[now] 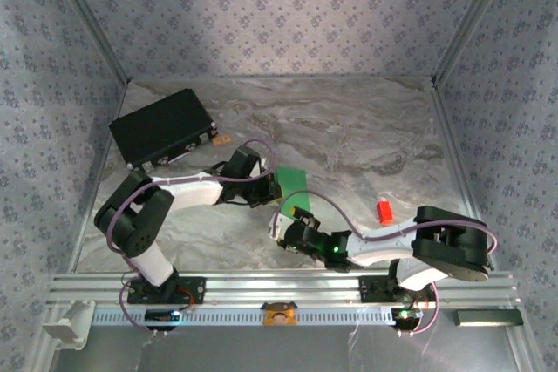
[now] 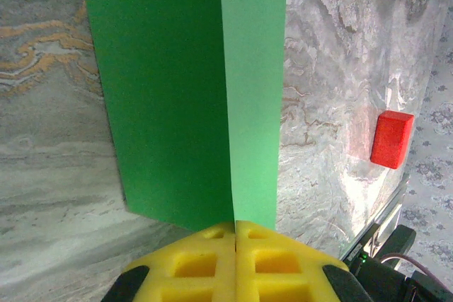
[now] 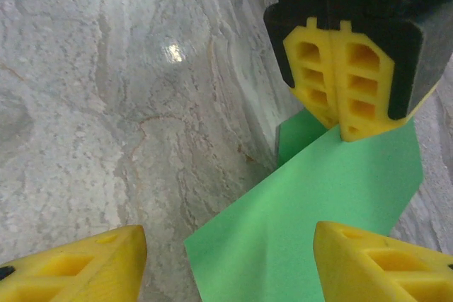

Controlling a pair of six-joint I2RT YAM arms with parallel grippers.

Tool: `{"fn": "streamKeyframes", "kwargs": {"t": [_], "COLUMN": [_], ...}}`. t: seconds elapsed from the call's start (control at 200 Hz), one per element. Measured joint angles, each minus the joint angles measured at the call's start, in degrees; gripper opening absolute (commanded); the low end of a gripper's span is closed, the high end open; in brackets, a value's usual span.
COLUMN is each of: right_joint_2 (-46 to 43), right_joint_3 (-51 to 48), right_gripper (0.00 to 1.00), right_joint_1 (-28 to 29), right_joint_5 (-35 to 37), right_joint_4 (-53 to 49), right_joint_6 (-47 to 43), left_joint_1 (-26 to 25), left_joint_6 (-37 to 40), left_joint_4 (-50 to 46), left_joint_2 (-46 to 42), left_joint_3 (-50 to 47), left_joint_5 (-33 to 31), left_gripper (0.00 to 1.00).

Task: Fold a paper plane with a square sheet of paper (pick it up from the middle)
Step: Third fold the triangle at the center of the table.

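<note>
Sheet of thin bright green paper [image 2: 177, 90] is jutting, creased down its middle, over the grey marbled table [image 2: 42, 146], mid-workspace.
The left gripper [image 2: 234, 228] is pinching the sheet's edge, yellow pads fully together; the right gripper [image 3: 230, 259] is hovering partly open beside it, holding nothing.

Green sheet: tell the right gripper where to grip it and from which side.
Probably grip the free edge of the green sheet, opposite the left gripper, coming from the right arm's side. That gripper clamps one end at the crease; the loose end lies between the open fingers of the right gripper.
</note>
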Motion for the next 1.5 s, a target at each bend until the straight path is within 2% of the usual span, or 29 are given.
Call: {"fn": "streamKeyframes", "kwargs": {"t": [0.24,0.605,0.944,1.324,1.499], "right_joint_2": [-0.2,-2.2,-2.8,-2.9,-2.9], "right_joint_3": [-1.1,-2.3,-2.9,-2.9,-3.0], "right_gripper": [0.46,0.33,0.29,0.30,0.26], "right_joint_1": [0.4,0.4,0.3,-0.3,-0.4], "right_joint_5": [3.7,3.7,2.2,1.2,1.1], "right_joint_4": [2.2,2.2,2.6,3.0,3.9], "right_joint_6": [0.0,1.5,2.5,3.5,4.0], "left_joint_1": [0.0,0.0,0.0,0.0,0.0], "left_joint_6": [0.0,0.0,0.0,0.0,0.0], "left_joint_4": [0.0,0.0,0.0,0.0,0.1], "left_joint_2": [0.0,0.0,0.0,0.0,0.0], "left_joint_3": [0.0,0.0,0.0,0.0,0.0], "left_joint_5": [0.0,0.0,0.0,0.0,0.0], "left_gripper": [0.03,0.03,0.03,0.03,0.03]}}
